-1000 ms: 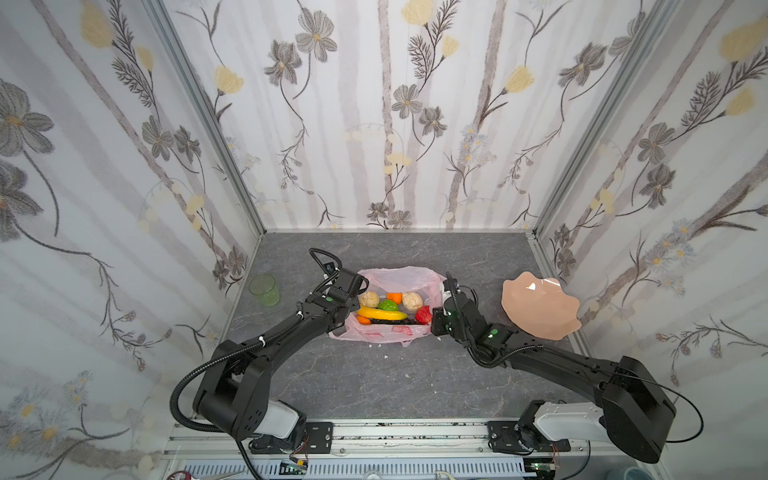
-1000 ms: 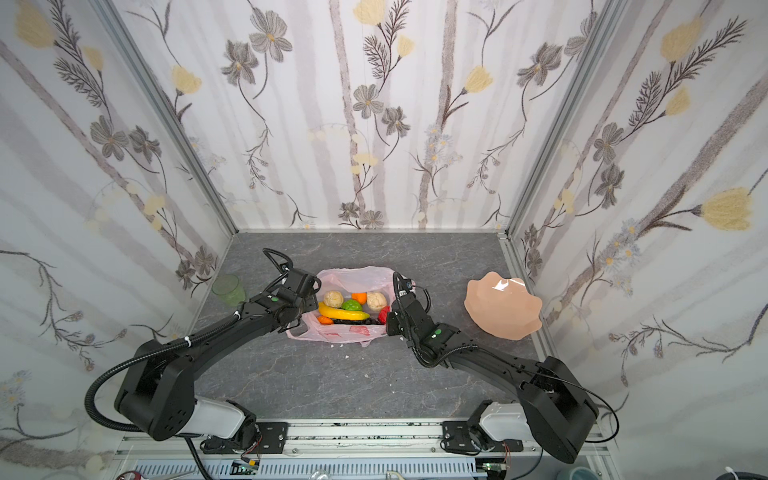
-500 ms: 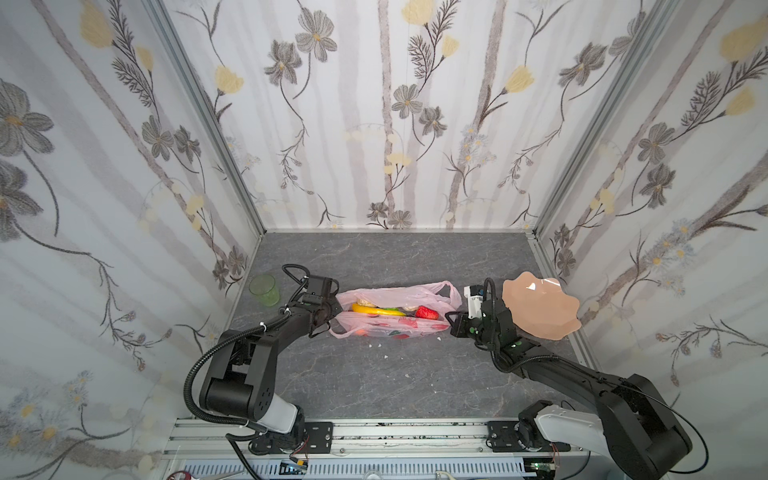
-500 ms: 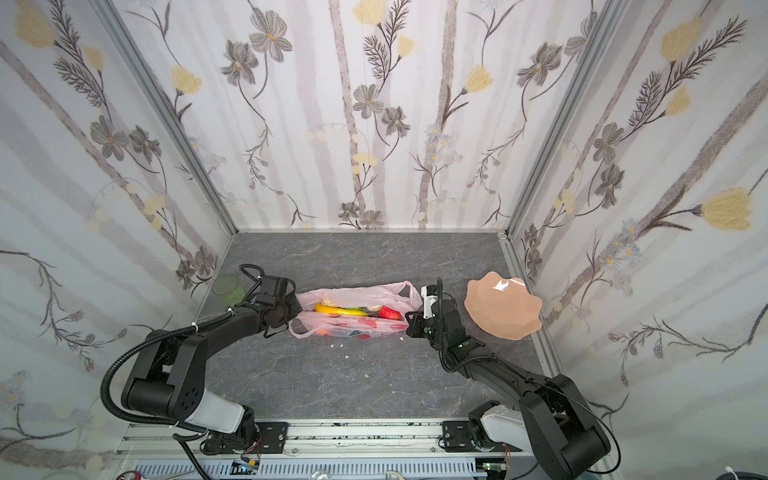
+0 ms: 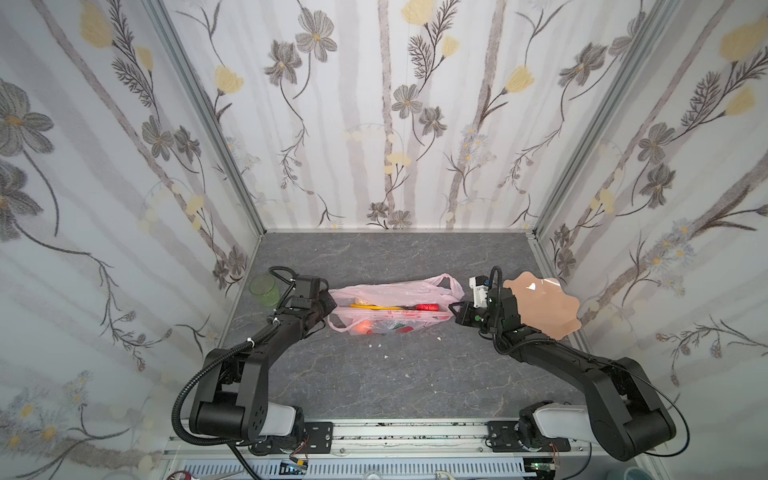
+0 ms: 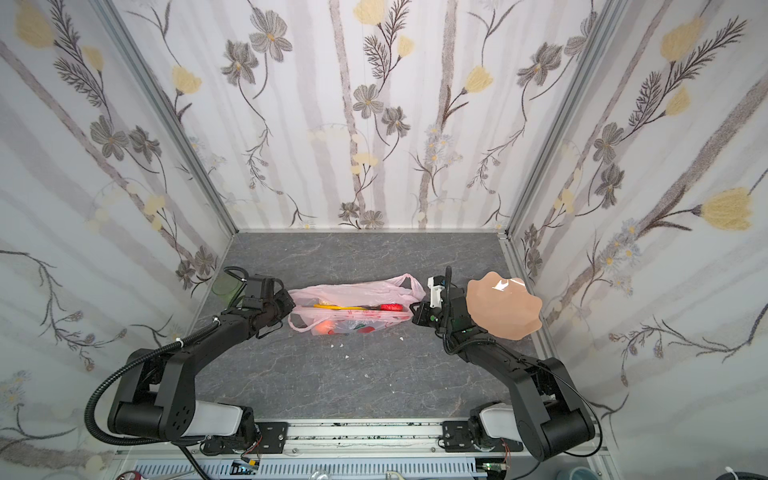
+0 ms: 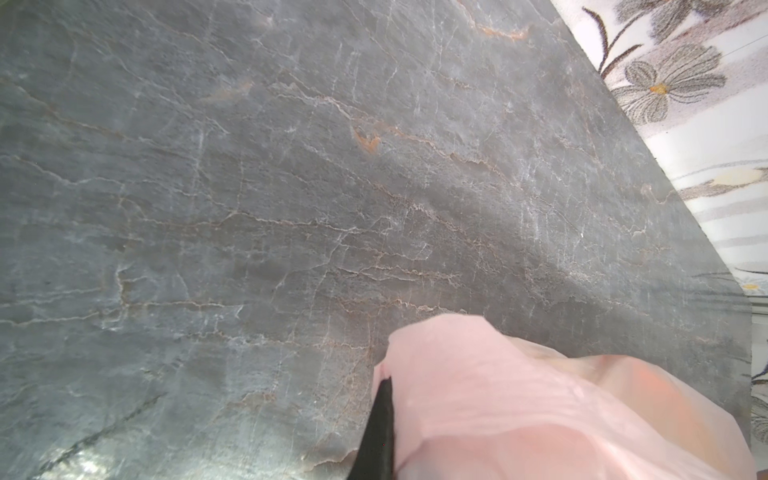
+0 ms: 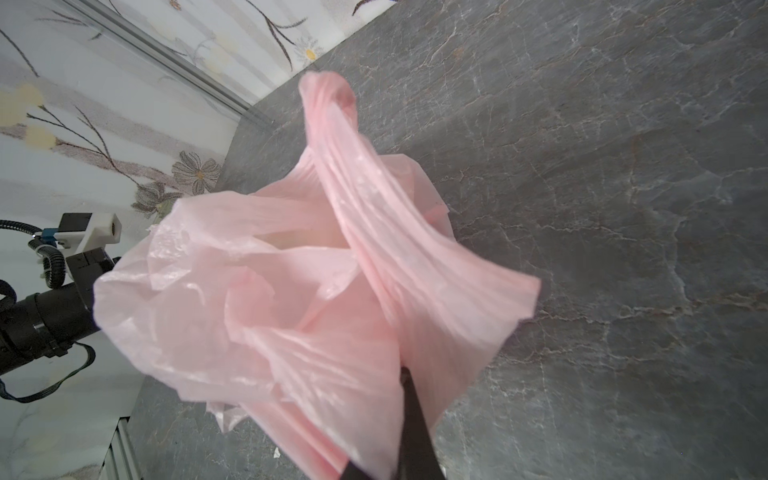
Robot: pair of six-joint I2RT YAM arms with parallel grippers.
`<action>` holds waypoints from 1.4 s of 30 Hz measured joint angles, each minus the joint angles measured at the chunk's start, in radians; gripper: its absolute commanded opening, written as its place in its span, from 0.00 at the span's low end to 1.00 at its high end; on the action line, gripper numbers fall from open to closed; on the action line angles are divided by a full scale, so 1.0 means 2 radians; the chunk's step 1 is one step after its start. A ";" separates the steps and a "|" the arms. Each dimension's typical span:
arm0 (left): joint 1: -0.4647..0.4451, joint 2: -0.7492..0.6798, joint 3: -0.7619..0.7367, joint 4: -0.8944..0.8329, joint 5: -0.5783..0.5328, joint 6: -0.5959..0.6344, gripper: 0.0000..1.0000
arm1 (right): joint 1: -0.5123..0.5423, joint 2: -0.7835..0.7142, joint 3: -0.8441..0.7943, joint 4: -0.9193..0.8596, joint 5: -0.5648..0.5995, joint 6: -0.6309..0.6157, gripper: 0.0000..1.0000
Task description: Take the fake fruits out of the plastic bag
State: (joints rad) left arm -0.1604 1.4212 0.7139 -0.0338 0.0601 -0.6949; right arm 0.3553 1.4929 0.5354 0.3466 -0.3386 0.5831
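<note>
Locate plastic bag (image 5: 390, 291) at the middle of the worktop (image 5: 374, 374), stretched sideways between left gripper (image 5: 331, 305) and right gripper (image 5: 453, 311). Confirm both clamped on opposite ends of its pink film (likely to tension the mouth for access). Find fake fruits (image 5: 428, 307) inside, along the narrow opening; none removed yet.

Both top views look down from high at the front (nearly identical framing). Each wrist camera sits close over the plastic bag (image 8: 291, 291) and counter (image 7: 291, 187).

Green cup (image 5: 264, 289) and peach plate (image 5: 548, 307) sit well apart on grey tabletop (image 5: 415, 374).
</note>
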 measured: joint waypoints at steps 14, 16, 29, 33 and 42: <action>-0.026 0.040 0.125 0.008 -0.015 0.007 0.00 | 0.047 0.129 0.235 -0.042 0.045 -0.018 0.00; -0.030 0.027 0.114 0.015 -0.027 0.007 0.00 | 0.052 0.135 0.235 -0.045 0.047 -0.021 0.00; -0.063 0.030 0.011 0.045 -0.032 0.020 0.00 | 0.061 0.166 0.188 -0.043 0.070 -0.017 0.18; -0.070 0.015 0.004 0.057 -0.032 0.020 0.00 | 0.062 0.149 0.181 -0.065 0.102 -0.017 0.48; -0.096 -0.019 -0.046 0.105 -0.033 0.021 0.00 | 0.103 0.119 0.188 -0.131 0.178 -0.018 0.81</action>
State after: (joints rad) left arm -0.3515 1.3827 0.6228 0.1757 -0.0063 -0.6537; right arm 0.5606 1.7313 0.9112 0.0853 0.0181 0.5476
